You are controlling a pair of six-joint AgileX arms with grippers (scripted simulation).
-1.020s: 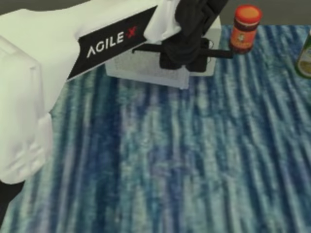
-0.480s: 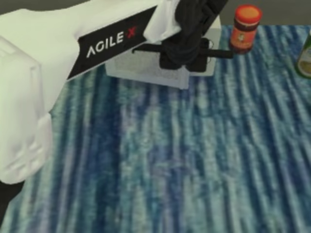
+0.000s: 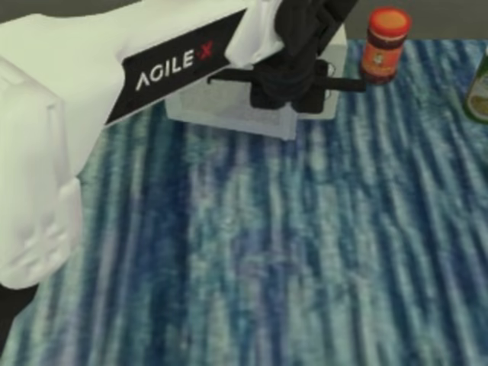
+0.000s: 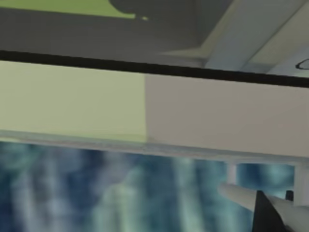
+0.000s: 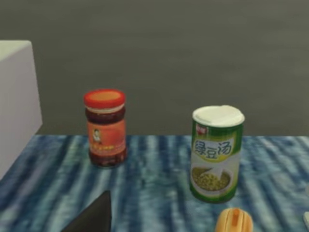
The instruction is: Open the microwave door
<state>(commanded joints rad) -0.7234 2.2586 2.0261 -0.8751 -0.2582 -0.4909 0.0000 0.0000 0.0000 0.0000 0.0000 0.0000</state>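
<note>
My left arm reaches across the top view from the left, its white casing marked AGILE X covering much of the microwave point(image 3: 229, 99), which sits at the far edge of the table point(image 3: 305, 252) toward the middle. My left gripper point(image 3: 293, 80) is a dark mass right at the front of the microwave, on the side nearer the jar, and from above I cannot tell whether its fingers are released or clenched, because the wrist body hides them. The microwave door point(image 3: 229, 110) shows below the arm as a pale speckled panel, and its lower edge looks slightly angled away from the box front, though the arm covers too much for me to say how far it stands open. In my left wrist view I am pressed in close: a broad flat panel, part yellowish and part off-white, runs across the frame with a black seam above it and the blue streaked cloth below, and dark fingertips poke in at the lower corner, at the pale door handle. The red-lidded sauce jar point(image 3: 385, 44) stands just beside the microwave on the right. My right wrist view shows that jar upright, a green can point(image 5: 216, 152) near it, and a dark fingertip point(image 5: 94, 216) of my right gripper at the frame's edge.
</note>
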